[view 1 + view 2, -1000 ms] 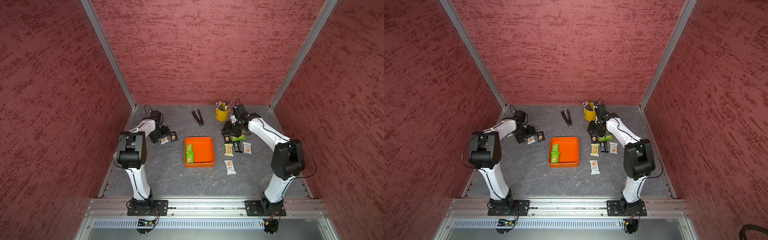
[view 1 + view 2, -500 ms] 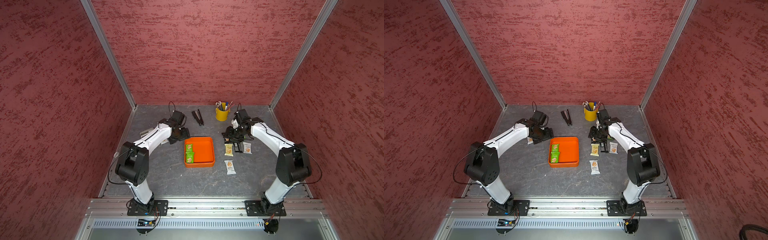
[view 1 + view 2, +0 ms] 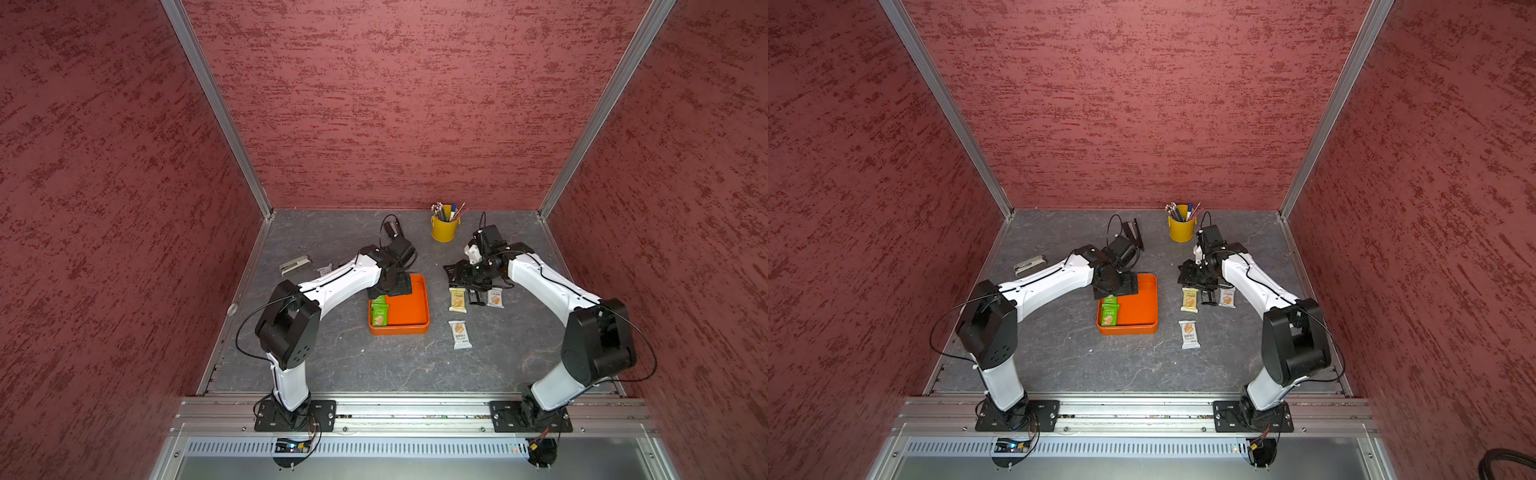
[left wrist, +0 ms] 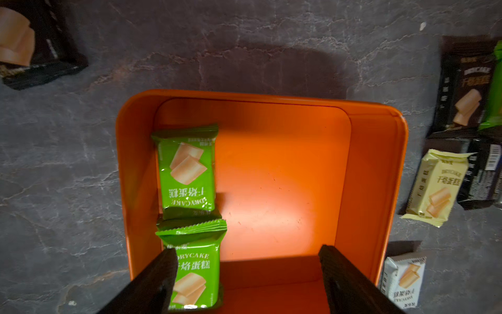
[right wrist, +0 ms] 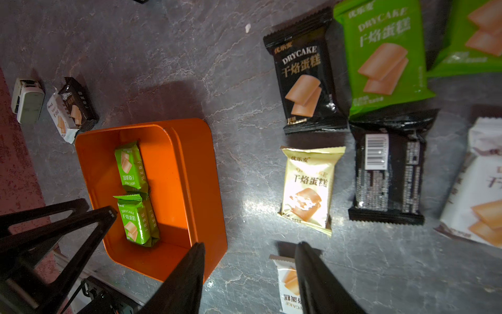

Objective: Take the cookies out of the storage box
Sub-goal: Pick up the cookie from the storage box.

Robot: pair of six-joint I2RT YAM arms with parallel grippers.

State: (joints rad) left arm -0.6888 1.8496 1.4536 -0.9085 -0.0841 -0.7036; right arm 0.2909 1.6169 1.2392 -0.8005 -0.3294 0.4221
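The orange storage box [image 3: 409,309] [image 3: 1140,309] sits mid-table. Green cookies [image 3: 379,314] [image 4: 187,165] [image 5: 130,168] lie along its left wall, one partly on another. My left gripper [image 3: 392,286] [image 4: 248,271] hovers over the box's back end, open and empty, one finger above a green packet [image 4: 195,274]. My right gripper [image 3: 461,276] [image 5: 250,247] hangs open and empty over the table right of the box. More cookies lie outside: pale yellow [image 3: 457,300] [image 5: 309,187], black [image 5: 305,78], green [image 5: 385,57], white [image 3: 460,333].
A yellow pen bucket [image 3: 444,226] stands at the back. A grey stapler-like bar [image 3: 295,265] lies far left, with two packets [image 5: 72,108] beside it. A black tool [image 3: 1134,232] lies behind the left wrist. Red walls close in three sides.
My left arm has swung from the back left of the table across to the box, its gripper staying open. The right gripper has shifted slightly forward over the packets.
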